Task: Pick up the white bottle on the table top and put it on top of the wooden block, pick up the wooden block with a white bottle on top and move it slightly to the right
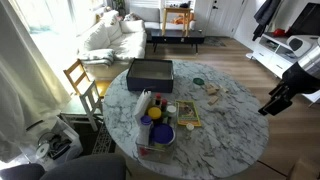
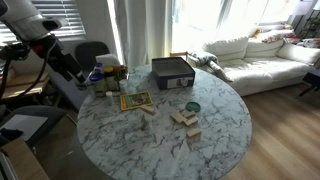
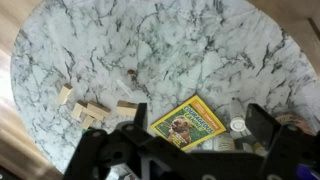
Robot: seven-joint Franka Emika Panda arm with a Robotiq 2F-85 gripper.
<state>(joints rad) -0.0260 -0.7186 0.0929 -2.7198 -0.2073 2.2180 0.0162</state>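
Observation:
Several small pale tan wooden blocks lie in a loose group on the white marble table top. They show in both exterior views and at the left of the wrist view. I can make out the tiny white bottle against the white marble in the wrist view. My gripper hangs open and empty above the table's edge, well away from the blocks. In the wrist view its two dark fingers stand wide apart, framing the yellow book.
A dark box stands at the far side of the table. A flat yellow book, a small white round thing and a clear bin of items are near the gripper's side. A small green round thing lies by the blocks.

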